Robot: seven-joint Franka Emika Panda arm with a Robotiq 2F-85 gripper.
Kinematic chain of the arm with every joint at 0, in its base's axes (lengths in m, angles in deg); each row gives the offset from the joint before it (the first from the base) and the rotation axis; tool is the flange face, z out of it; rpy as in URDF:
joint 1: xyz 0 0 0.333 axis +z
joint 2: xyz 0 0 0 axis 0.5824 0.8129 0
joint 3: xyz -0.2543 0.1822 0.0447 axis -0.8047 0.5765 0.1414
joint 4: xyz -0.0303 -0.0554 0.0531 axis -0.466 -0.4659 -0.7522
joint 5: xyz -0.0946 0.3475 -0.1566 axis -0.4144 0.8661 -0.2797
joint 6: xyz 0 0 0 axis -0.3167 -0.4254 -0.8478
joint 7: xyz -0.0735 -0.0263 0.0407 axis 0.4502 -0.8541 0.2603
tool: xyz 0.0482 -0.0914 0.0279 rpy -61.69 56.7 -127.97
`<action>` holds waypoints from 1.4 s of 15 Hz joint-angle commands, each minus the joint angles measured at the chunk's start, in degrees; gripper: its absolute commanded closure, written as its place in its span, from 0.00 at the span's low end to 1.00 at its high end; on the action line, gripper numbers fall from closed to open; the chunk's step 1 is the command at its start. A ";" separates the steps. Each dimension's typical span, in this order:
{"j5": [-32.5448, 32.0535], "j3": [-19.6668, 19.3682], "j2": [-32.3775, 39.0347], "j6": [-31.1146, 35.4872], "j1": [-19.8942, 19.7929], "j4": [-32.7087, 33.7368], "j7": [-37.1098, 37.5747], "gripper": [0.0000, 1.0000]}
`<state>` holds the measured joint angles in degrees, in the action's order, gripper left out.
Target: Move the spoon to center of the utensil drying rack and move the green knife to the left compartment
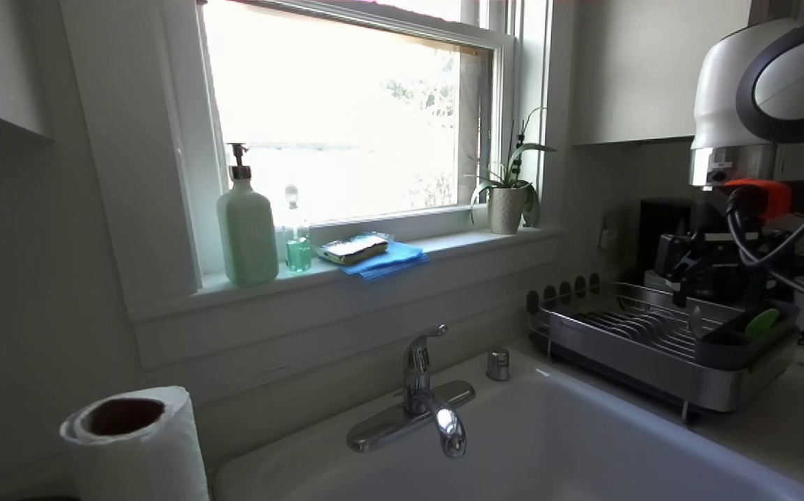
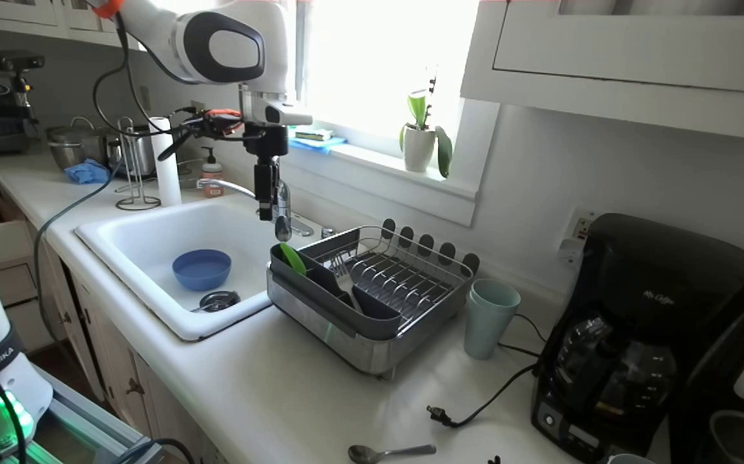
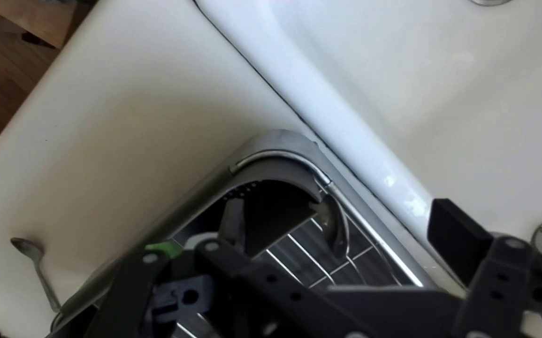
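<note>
Green knife (image 2: pixel 292 259) leans inside drying rack (image 2: pixel 317 332), presumably to drain. Gripper (image 3: pixel 344 220) over rack, spread wide (0 items held), likely to straddle the rack's upright spoon (image 2: pixel 283 229).

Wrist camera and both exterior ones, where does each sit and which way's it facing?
In an exterior view: sits near the paper towel roll, facing the window across the sink; the arm shows at right.
In an exterior view: above the counter, facing the utensil drying rack and sink; arm and base show.
Wrist view: above the rack, facing down; open jaws show.
Both exterior views share the rack, sink and window.
</note>
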<state>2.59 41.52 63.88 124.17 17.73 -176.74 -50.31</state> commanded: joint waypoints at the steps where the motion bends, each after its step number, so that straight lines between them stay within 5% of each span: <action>1: 0.98 -0.22 3.34 4.11 0.27 1.16 0.68 0.00; 2: 1.02 -0.33 3.89 4.96 0.32 1.16 0.42 0.00; 4: 0.78 -0.51 5.03 6.24 0.30 1.39 0.18 0.26; 14: -0.11 -1.10 6.98 7.13 0.24 2.59 -0.06 0.97; 21: -0.15 -2.01 3.76 5.61 -0.10 2.60 -1.09 0.99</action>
<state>2.53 40.23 69.74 130.60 17.77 -174.50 -50.51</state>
